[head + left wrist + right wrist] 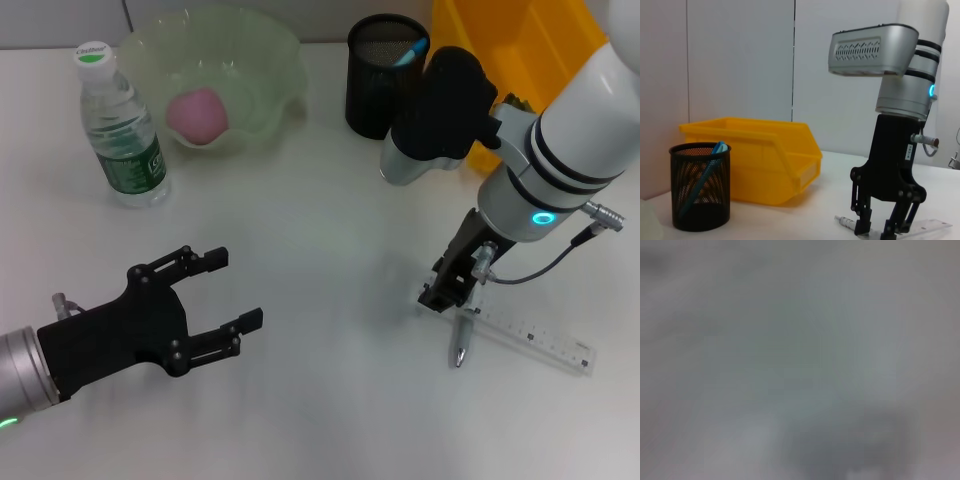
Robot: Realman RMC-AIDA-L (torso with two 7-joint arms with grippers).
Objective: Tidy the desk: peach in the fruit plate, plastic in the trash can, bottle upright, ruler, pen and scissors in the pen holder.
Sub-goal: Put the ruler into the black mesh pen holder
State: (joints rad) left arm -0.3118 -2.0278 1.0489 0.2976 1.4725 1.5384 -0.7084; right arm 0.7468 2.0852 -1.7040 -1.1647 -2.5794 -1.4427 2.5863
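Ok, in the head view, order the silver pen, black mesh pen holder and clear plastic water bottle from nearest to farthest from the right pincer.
1. Silver pen: on the table directly at the right pincer.
2. Black mesh pen holder: at the back of the table, beside the yellow bin.
3. Clear plastic water bottle: upright at the far left.

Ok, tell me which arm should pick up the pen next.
Right. The right gripper is already down over the pen and ruler, fingers closed on the ruler. The left gripper hovers open, far across the table.
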